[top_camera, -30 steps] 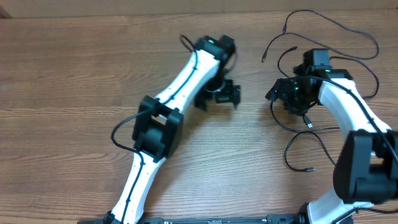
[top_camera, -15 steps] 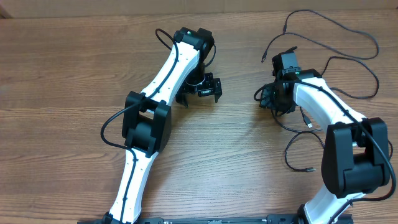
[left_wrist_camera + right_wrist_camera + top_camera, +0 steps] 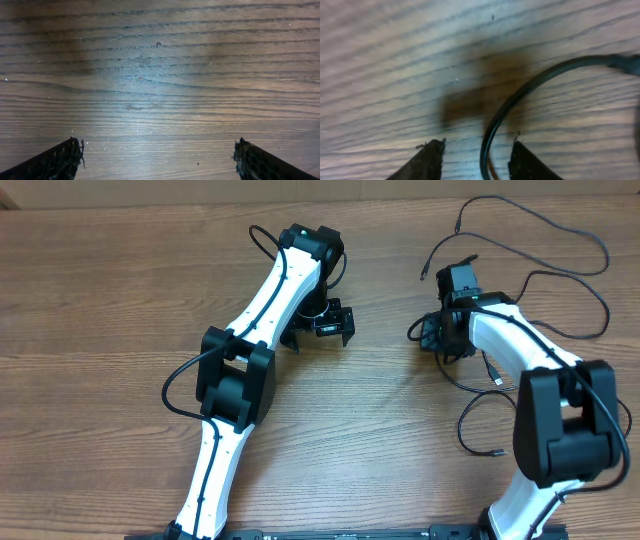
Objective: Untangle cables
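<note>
Several thin black cables lie loose on the right of the wooden table: one long strand [image 3: 545, 223] curves along the far edge, another [image 3: 470, 415] loops near the front with a small plug end [image 3: 498, 452]. My right gripper [image 3: 425, 337] is low over the left end of these strands. In the right wrist view its fingers [image 3: 479, 146] stand partly apart with one black cable [image 3: 530, 85] running between them, touching neither finger. My left gripper [image 3: 322, 328] is wide open and empty over bare wood, as the left wrist view [image 3: 157, 146] shows, well left of the cables.
The right arm's white link [image 3: 520, 345] lies over part of the cable strands. The thicker black arm cable [image 3: 180, 385] loops beside the left arm. The table's far edge [image 3: 150, 205] runs along the top.
Over the last second the left gripper moved left and toward the far edge, and the right gripper moved left along the cables. In the last half second hardly anything moved.
</note>
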### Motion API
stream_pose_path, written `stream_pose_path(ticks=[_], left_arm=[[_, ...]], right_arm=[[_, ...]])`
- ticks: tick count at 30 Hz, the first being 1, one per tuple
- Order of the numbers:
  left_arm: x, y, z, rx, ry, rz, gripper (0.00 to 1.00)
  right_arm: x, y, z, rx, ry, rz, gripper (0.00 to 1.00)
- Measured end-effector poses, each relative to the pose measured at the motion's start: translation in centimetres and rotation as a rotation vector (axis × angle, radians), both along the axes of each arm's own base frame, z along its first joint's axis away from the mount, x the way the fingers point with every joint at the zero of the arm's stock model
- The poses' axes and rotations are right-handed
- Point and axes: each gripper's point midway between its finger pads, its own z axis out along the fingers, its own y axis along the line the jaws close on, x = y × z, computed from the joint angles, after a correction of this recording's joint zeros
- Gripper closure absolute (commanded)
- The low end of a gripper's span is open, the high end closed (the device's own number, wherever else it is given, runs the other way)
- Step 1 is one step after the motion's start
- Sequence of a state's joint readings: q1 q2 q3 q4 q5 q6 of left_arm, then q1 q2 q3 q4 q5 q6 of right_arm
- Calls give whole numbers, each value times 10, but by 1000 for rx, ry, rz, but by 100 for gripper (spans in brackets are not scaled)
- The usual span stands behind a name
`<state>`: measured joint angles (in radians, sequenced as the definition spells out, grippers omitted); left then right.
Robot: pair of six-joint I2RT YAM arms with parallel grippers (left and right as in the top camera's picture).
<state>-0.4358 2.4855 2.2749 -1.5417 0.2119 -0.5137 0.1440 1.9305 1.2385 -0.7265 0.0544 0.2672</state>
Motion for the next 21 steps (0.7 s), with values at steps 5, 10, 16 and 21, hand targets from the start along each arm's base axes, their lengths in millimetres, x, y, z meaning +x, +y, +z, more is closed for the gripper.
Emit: stream_pose_path(ticks=[5, 10, 16, 21], left_arm=[[0, 0, 0, 0, 0, 0, 0], [0, 0, 0, 1, 0, 0, 0], [2, -1, 0, -3, -9, 0, 1], [3, -1, -1, -6, -13, 0, 0]], right_arm=[[-1, -1, -8, -10, 20, 9, 84], [-6, 0, -8, -2, 40, 10, 96], [-25, 2, -9, 9, 123, 14, 96], [-44, -1, -8, 3, 197, 13, 96]])
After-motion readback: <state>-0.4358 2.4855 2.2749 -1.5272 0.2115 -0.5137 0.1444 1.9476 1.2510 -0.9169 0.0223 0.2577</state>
